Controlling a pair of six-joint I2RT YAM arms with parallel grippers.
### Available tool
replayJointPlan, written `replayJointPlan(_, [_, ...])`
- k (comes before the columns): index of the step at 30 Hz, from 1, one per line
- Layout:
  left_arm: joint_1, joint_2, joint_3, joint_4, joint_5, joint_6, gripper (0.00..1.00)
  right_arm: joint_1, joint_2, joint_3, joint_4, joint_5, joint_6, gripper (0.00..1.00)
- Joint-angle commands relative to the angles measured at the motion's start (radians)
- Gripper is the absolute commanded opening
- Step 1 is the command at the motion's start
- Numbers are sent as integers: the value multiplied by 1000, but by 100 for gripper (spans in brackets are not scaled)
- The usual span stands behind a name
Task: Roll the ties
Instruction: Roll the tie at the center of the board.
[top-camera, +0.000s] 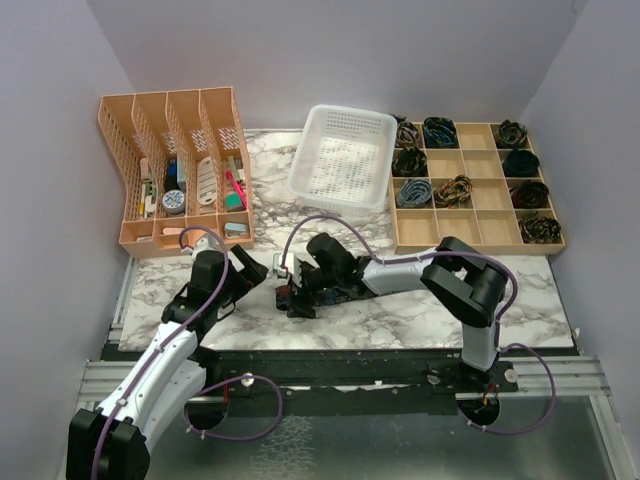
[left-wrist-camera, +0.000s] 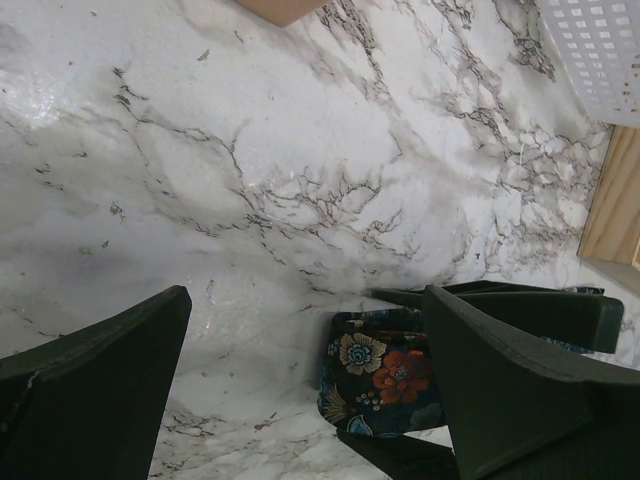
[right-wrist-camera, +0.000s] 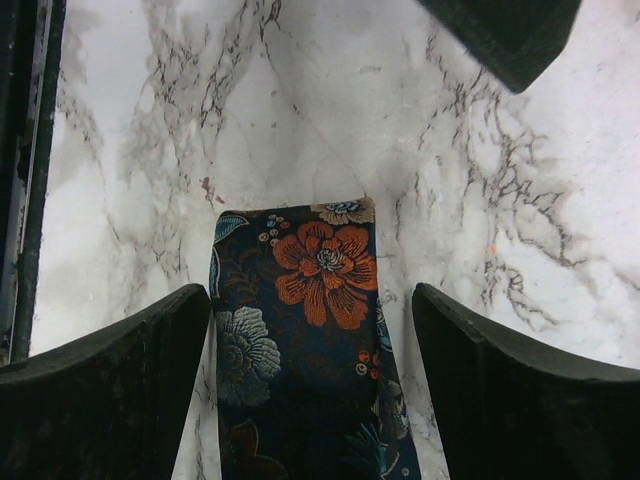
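Step in hand: I judge this to be the start of a roll. The tie (right-wrist-camera: 300, 330) is lying flat, its end not yet turned over.
Tie position: it is resting on the bench (top-camera: 400, 315), towards the near edge and a little left of centre, with its squared end pointing towards the left side.
Right gripper (right-wrist-camera: 310, 295): it is standing open, straddling the tie end. One finger is showing on each side, and neither is visibly pressing the fabric.
Left gripper (left-wrist-camera: 308, 300): it is spread wide and holding nothing, hovering just beside the tie end on its left.
Next move: in my judgement the end needs to be pinched and folded over on itself. The other gripper would be steadying the flat length so that the roll is forming tight and square.
Right wrist view: it is showing the end's flat lie and the floral print plainly, with bare bench beyond.
Left wrist view: it is showing the end from the opposite side, with the right gripper's fingers closing it in.
Top view: it alone is showing the surroundings in full. Rolled ties (top-camera: 437, 130) are sitting in a wooden tray (top-camera: 478, 228) at the far right corner, a white basket (top-camera: 310, 185) at the far edge and an orange organiser (top-camera: 135, 235) at the far left corner. The tie itself is mostly hidden there beneath the right arm.
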Motion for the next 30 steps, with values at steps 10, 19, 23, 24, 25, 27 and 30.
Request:
replayJointPlan(10, [6, -31, -17, -24, -19, -15, 99, 7, -246, -117, 95, 140, -24, 99])
replayJointPlan(19, [6, -84, -38, -47, -32, -26, 99, 7, -466, -255, 161, 469, 381, 100])
replayJointPlan(23, [6, -98, -46, -47, -31, -27, 99, -4, -486, -223, -30, 589, 593, 100])
replayJointPlan(24, [6, -101, -48, -47, -31, -26, 99, -5, -490, -223, -56, 596, 626, 100])
replayJointPlan(25, [6, -106, -50, -48, -31, -28, 99, -5, -495, -228, -69, 590, 649, 100])
replayJointPlan(27, [6, -110, -51, -47, -31, -30, 99, -5, -504, -246, -72, 575, 687, 100])
replayJointPlan(30, [6, -125, -51, -48, -31, -25, 99, -5, -513, -260, -79, 548, 724, 100])
